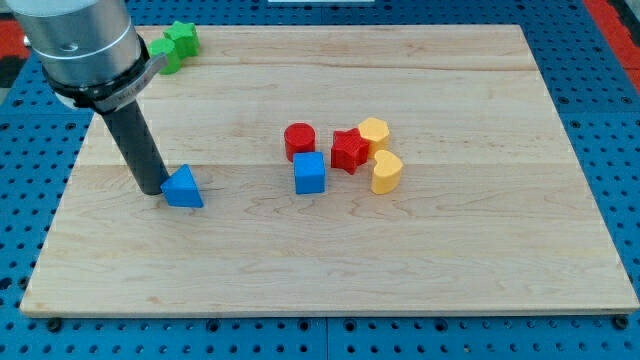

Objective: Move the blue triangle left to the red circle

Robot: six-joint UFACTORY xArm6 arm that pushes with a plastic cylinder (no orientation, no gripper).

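While well left of red circle (299,140), blue triangle (183,187) touches my tip (152,190); a dark rod fitted as end effector; gap remains.

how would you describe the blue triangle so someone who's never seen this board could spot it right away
On the wooden board, look to the view's left half, away from the cluster of red and yellow blocks near the middle. The blue triangle sits alone there, right beside my tip, on its right. The other blue piece is the blue cube, which sits by the red circle.
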